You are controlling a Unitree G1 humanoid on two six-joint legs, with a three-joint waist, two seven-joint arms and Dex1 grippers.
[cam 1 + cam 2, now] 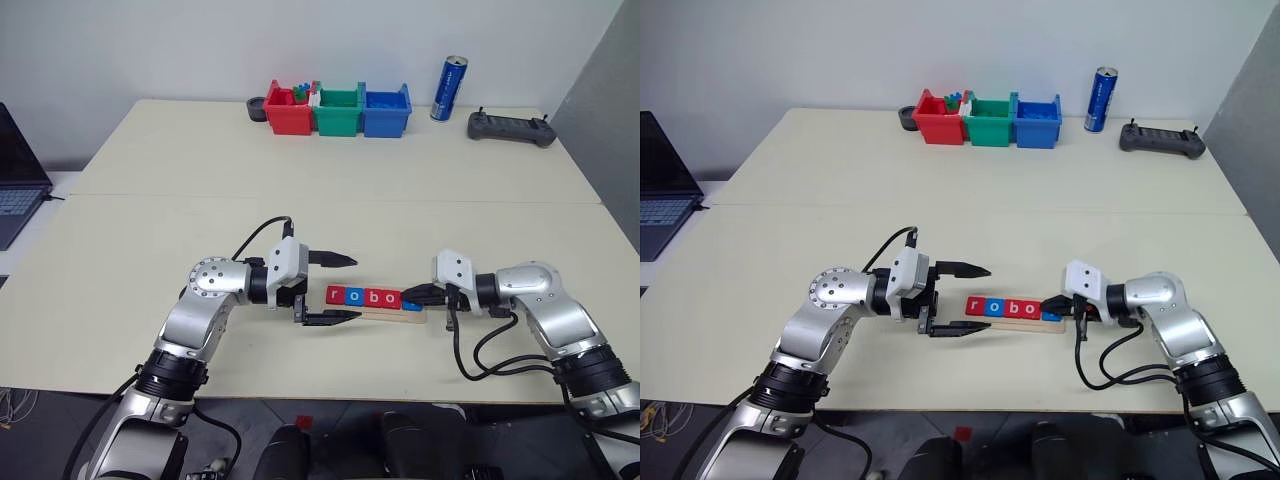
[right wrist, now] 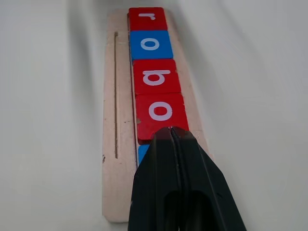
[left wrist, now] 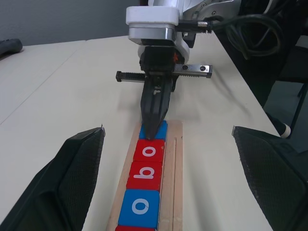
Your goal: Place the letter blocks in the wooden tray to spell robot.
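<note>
The wooden tray (image 1: 385, 316) lies near the table's front edge, between my two grippers. Letter blocks stand in it in a row: red r (image 1: 335, 295), blue o (image 1: 353, 296), red b (image 1: 372, 297), red o (image 1: 391, 298). A further blue block (image 2: 142, 155) follows at the right end, its letter hidden. My right gripper (image 1: 409, 296) is shut, and its tips rest on top of that blue block (image 3: 161, 130). My left gripper (image 1: 354, 288) stands open at the tray's left end, one finger (image 3: 72, 178) on each side of the row, holding nothing.
Red (image 1: 290, 110), green (image 1: 338, 112) and blue (image 1: 386, 112) bins stand at the table's far edge with a small dark cup (image 1: 257, 107) beside them. A blue can (image 1: 449, 88) and a black controller (image 1: 511, 127) sit at the far right. A laptop (image 1: 18, 175) is at the left.
</note>
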